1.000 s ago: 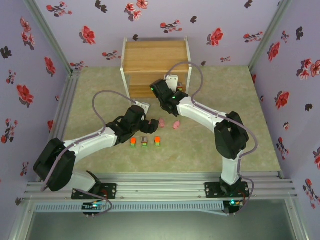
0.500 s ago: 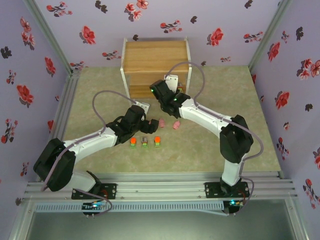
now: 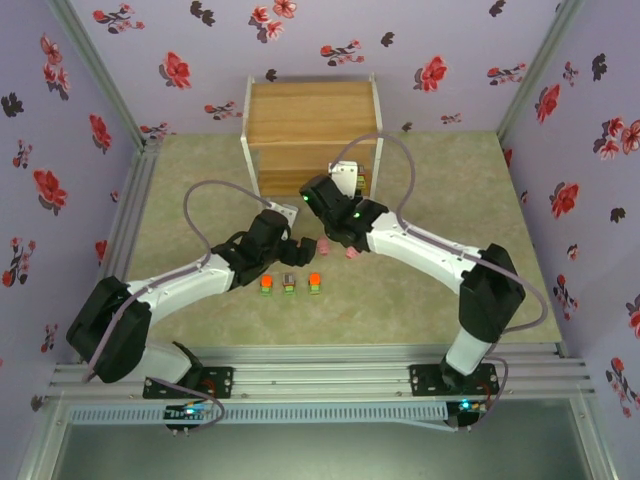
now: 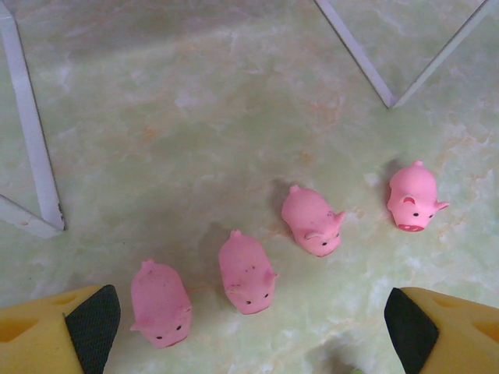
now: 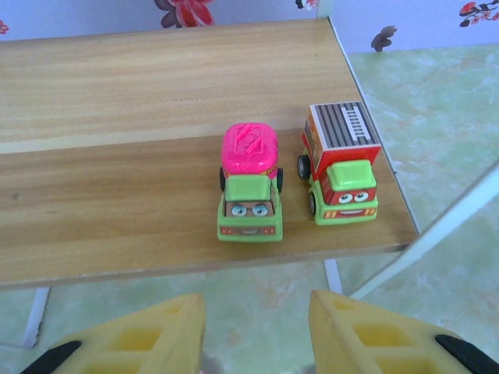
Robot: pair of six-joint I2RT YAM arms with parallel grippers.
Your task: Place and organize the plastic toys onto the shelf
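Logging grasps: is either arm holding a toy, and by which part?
Nothing held: left gripper, jaws open, above the pigs; right gripper, jaws empty, facing the shelf.

Left arm [image 3: 180,284] and right arm [image 3: 420,245] look the same: white link tubes, chunky black joint housings, though a green LED [image 3: 352,212] shows only near the right wrist. A grey cable [image 3: 214,183] loops off each. Fingers [image 4: 43,336] are yellow plastic with black pads [image 4: 97,323].

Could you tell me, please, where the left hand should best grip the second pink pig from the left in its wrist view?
Grip the pig across its rounded flanks at mid-body, coming straight down. It lies nose toward the open left hand, narrow width across the hand's opening, with room on both sides.
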